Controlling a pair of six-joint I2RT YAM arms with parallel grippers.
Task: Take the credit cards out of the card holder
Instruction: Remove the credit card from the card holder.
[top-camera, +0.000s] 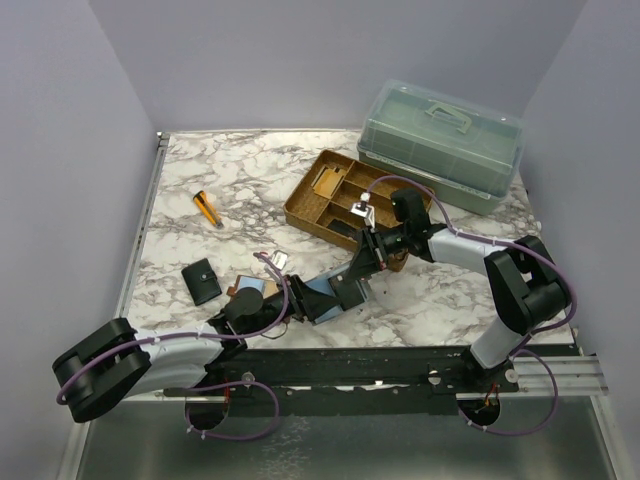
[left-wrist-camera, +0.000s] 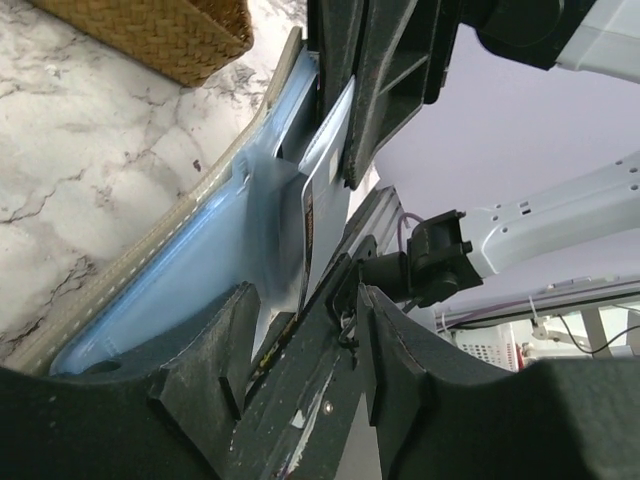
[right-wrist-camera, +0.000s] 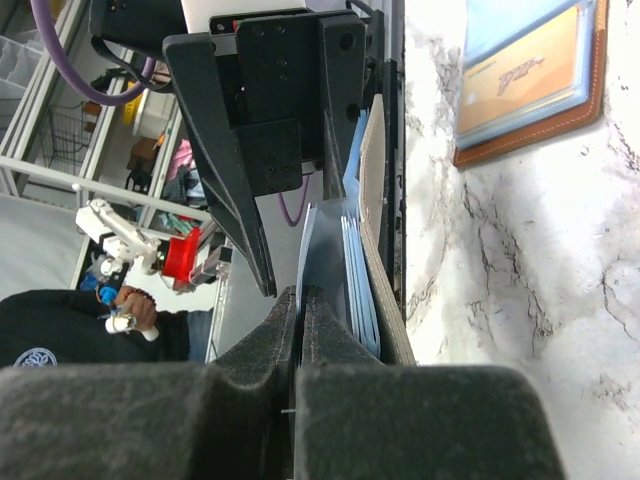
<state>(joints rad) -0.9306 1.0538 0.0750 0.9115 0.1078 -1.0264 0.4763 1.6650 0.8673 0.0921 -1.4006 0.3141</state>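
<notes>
The card holder (right-wrist-camera: 592, 98), a reddish-brown leather bifold, lies open on the marble with a blue and a tan-orange panel showing. In the top view it (top-camera: 243, 287) is partly under my left arm. I cannot tell credit cards apart from its panels. A blue-grey folder (left-wrist-camera: 180, 290) is held up between both grippers at the table's middle (top-camera: 335, 298). My left gripper (left-wrist-camera: 305, 310) is closing round the folder's light blue edge. From the other side, my right gripper (right-wrist-camera: 300, 295) is shut on one thin blue-grey leaf of the folder (right-wrist-camera: 352, 255).
A woven compartment tray (top-camera: 305, 205) sits behind the grippers, with a green lidded box (top-camera: 440, 140) at the back right. A small black case (top-camera: 203, 280) lies at the left, and an orange utility knife lies farther back.
</notes>
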